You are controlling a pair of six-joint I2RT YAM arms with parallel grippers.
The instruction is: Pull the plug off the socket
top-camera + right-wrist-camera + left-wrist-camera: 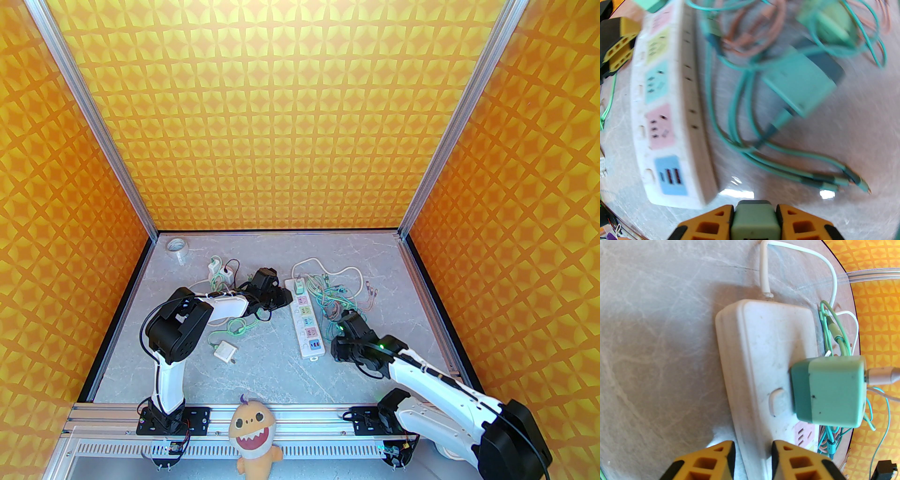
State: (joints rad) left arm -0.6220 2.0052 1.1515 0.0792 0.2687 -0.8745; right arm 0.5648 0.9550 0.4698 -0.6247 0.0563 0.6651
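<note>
Currently, left claw [753,460] pinches the socket [764,361] at its far end; right claw [754,220], beside its near end, grips a green plug [754,221].

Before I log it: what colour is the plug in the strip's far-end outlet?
Mint green, with a darker teal base; the plug shows best in the left wrist view.

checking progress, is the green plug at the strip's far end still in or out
In: the green plug sits seated on the socket face, near its cord end.

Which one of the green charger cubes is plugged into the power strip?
The green cube at the power strip's cord end, seated on its face. The loose cube lies among cables; the third cube sits in the right gripper.
</note>
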